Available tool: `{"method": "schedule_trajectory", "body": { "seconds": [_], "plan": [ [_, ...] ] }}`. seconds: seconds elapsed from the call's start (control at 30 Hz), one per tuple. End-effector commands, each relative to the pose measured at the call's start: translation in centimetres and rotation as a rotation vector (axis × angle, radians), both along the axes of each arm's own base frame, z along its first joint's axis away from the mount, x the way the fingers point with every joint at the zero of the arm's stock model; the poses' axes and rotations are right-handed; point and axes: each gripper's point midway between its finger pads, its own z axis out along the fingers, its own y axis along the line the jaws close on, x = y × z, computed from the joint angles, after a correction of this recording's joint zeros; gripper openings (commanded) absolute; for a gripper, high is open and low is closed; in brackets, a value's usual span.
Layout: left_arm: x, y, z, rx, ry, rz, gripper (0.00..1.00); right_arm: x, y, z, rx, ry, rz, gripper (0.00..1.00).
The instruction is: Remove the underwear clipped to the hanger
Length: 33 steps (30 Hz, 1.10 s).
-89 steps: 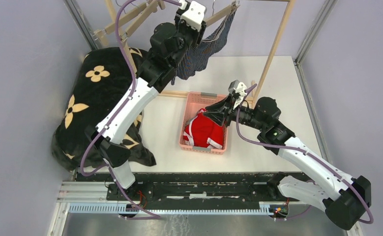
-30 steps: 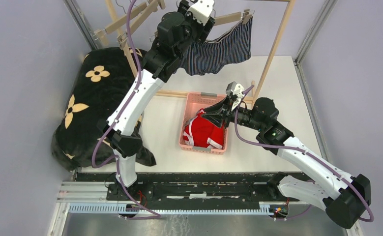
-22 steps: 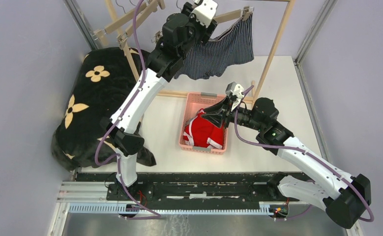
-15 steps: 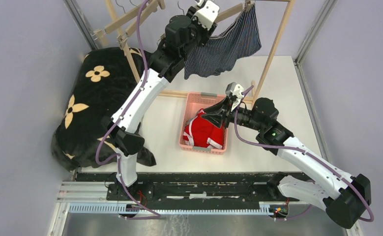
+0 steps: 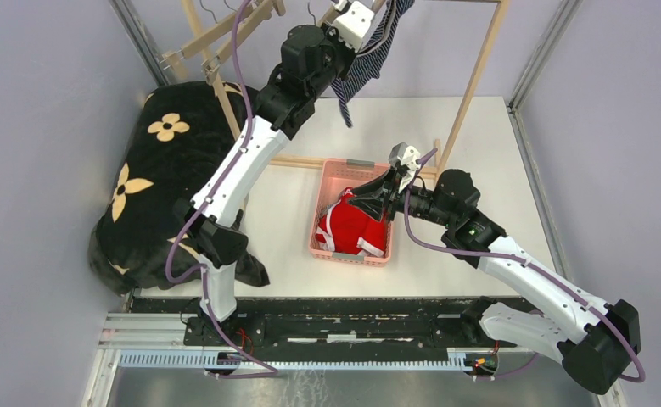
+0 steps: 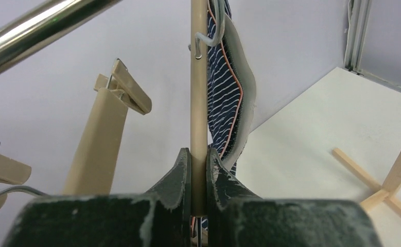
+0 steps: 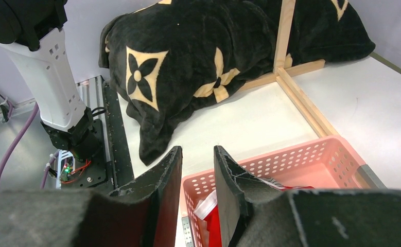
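The dark blue striped boxers hang edge-on from a beige wooden hanger at the top; they also show in the left wrist view. My left gripper is shut on the hanger's bar just beside the boxers. The red briefs with a white waistband lie in the pink basket. A sliver of striped cloth shows beside the red briefs. My right gripper hovers over the basket's right side, open and empty.
A black blanket with tan flowers lies at the left. The wooden rack's post and floor bar stand behind the basket. Empty clip hangers hang from a metal rail.
My left gripper has turned, moved down and shut on the hanger. The boxers swung from spread wide to hanging edge-on. The right arm has not moved.
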Motion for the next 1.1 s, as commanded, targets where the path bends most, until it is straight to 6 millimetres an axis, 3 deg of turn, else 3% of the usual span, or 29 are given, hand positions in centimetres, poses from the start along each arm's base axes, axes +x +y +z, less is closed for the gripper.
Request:
{"method": "schedule_trajectory", "body": {
  "seconds": [0.0,0.3,0.57,0.93,1.07],
  "plan": [
    [-0.3,0.5,3.8,-0.144,-0.060,-0.046,0.03,-0.2,-0.1,1.4,0.033,-0.053,-0.005,0.38],
    [-1.9,2.6,8.3,-0.267,-0.154,-0.047,0.03,0.0,0.1,1.0,0.026,-0.046,-0.005,0.37],
    [-3.2,4.0,7.8,-0.290,-0.211,-0.027,0.03,0.5,0.6,0.8,0.020,-0.032,0.001,0.37],
    [-5.8,6.8,9.5,-0.348,-0.371,0.015,0.03,1.4,1.3,-0.8,-0.008,0.003,0.000,0.37],
    [-6.6,7.3,8.9,-0.338,-0.369,0.016,0.03,1.7,1.2,-0.7,-0.006,-0.003,-0.016,0.37]
  ]
}}
